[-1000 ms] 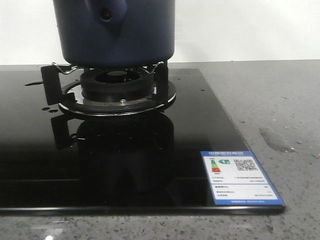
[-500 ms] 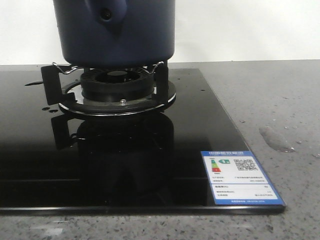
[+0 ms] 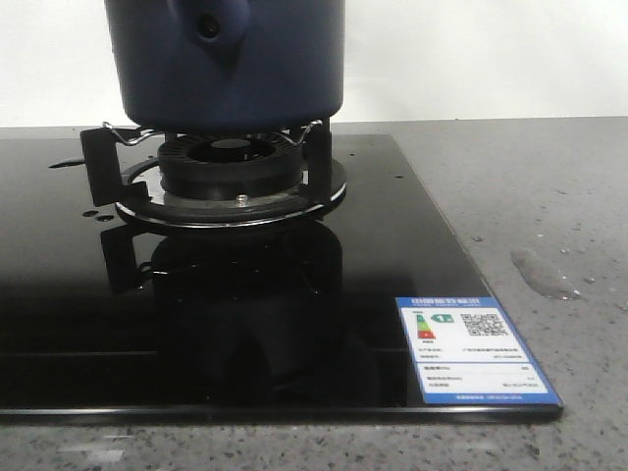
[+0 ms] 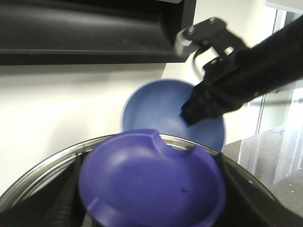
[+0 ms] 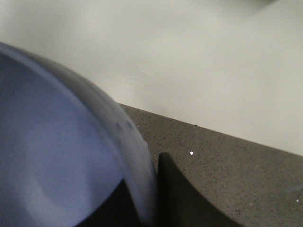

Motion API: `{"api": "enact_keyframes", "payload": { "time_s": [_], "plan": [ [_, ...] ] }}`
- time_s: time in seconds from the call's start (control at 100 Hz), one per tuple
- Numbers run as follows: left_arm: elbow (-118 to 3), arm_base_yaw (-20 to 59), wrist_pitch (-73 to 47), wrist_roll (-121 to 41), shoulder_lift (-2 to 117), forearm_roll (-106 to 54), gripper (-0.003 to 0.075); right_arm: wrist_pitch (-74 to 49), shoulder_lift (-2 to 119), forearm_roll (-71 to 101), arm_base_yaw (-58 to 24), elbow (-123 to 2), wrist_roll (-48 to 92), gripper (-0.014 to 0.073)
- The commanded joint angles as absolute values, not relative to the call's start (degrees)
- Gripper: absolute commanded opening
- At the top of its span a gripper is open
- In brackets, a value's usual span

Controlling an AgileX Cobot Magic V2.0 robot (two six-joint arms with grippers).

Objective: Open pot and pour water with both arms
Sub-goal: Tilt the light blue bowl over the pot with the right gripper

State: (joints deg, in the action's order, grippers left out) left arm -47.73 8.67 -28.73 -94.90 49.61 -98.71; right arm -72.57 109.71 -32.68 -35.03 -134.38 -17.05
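Observation:
The dark navy pot [image 3: 226,69] stands on the gas burner [image 3: 231,167], its handle stub [image 3: 208,27] facing the camera; its top is cut off by the frame. No gripper shows in the front view. My left gripper [image 4: 151,189] is shut on the purple knob [image 4: 142,175] of a steel-rimmed lid [image 4: 42,170], its dark fingers [image 4: 71,189] on either side. Beyond the lid, a lighter blue bowl [image 4: 161,109] hangs tilted in the air, held by the black right arm [image 4: 246,71]. My right gripper [image 5: 151,189] is shut on that bowl's [image 5: 57,156] rim. No water is visible in the bowl.
The burner sits on a black glass cooktop [image 3: 392,255] with a blue-bordered label [image 3: 476,348] at its front right corner. Grey speckled counter lies to the right, with a small water puddle [image 3: 545,275]. A dark range hood [image 4: 94,28] hangs against the white wall.

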Motion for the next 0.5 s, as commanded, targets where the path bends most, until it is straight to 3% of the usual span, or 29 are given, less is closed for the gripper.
{"api": "enact_keyframes", "payload": {
  "time_s": [0.0, 0.23, 0.49],
  "plan": [
    [-49.62, 9.4, -29.67, -94.47, 48.89, -102.41, 0.0295, -75.41, 103.34, -26.97, -29.96, -136.84, -14.33, -0.0042],
    [-49.83, 14.86, -30.74, -97.68, 53.13, -102.64, 0.0295, -75.41, 95.94, -3.15, -15.24, -131.38, -9.19, -0.0042],
    [-52.74, 16.41, -31.27, -99.61, 57.79, -102.64, 0.0295, -74.27, 81.47, 0.83, -3.8, -102.26, -4.89, -0.0042]
  ]
}}
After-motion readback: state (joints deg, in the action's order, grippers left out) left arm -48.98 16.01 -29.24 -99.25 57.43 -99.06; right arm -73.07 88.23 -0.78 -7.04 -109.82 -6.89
